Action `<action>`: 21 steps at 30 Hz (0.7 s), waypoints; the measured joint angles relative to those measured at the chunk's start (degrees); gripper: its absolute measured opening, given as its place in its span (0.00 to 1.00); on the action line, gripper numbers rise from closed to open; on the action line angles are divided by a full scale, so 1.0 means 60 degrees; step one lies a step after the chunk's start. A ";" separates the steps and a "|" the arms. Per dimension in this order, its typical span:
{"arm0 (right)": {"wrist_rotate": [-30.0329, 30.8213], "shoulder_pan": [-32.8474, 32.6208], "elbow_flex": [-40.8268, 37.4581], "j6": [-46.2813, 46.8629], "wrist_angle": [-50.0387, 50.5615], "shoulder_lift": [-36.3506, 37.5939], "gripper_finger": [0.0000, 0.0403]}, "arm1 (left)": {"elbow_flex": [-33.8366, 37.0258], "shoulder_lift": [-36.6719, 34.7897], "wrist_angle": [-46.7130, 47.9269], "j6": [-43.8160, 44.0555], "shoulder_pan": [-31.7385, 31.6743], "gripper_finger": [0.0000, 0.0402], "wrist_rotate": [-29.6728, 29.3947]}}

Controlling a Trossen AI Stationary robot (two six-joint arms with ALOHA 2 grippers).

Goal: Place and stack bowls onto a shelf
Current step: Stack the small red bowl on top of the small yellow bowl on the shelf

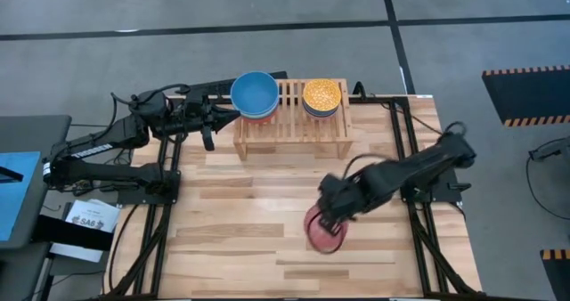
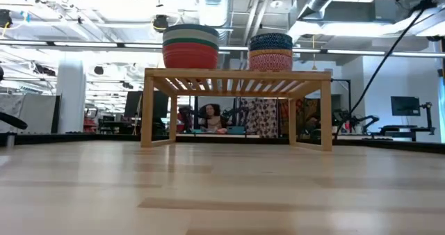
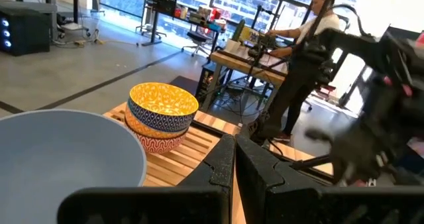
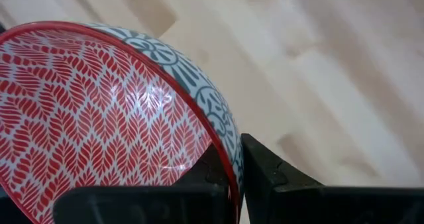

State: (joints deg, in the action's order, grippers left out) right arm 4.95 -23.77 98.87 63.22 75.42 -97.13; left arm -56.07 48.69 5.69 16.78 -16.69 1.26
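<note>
The shelf (image 1: 292, 123) stands at the table's far middle. It bears two stacks of bowls: one with a plain blue bowl on top (image 1: 255, 93) on its left part, and one with a yellow patterned bowl on top (image 1: 321, 95) on its right part. In the low view both stacks (image 2: 190, 47) (image 2: 271, 51) rest by their bases on the slats. My right gripper (image 1: 331, 216) is over the table's near right part, shut on a bowl (image 1: 326, 231) that is red-patterned inside and blue-white outside. My left gripper (image 3: 235, 164) waits shut beside the blue stack's left side. My right gripper holds the patterned bowl by its rim (image 4: 228, 159), one finger (image 4: 211, 174) inside the bowl and one (image 4: 265, 174) outside against the blue-white wall. The fingers come from above, pointing steeply down. The bowl hangs tilted below them, clear of the table.
Bare plank tabletop (image 1: 249, 212) lies in front of the shelf. Black frame rails (image 1: 405, 141) run along the table's left and right sides. A person (image 3: 311, 32) stands in the room beyond the table.
</note>
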 joint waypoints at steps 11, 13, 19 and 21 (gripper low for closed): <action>0.0422 0.0524 -0.4069 -0.0171 -0.1502 0.4251 0.10 | 0.0000 0.0309 -0.0539 -0.0132 0.0769 0.00 -0.0781; 0.0424 0.0714 -0.4917 -0.0451 -0.1964 0.5058 0.10 | 0.0000 0.0581 -0.0830 -0.0178 0.1182 0.00 -0.1337; 0.0422 0.1530 -0.5946 -0.1267 -0.2620 0.7027 0.10 | 0.0004 0.2017 -0.2619 -0.0458 0.2476 0.00 -0.2597; 0.0419 0.1769 -0.5946 -0.1555 -0.2650 0.7471 0.10 | 0.0004 0.2548 -0.3354 -0.0677 0.2697 0.00 -0.2546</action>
State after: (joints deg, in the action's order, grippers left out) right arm 7.47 -13.16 63.20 53.89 59.52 -52.31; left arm -56.05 63.97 -14.43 12.71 -0.50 -14.02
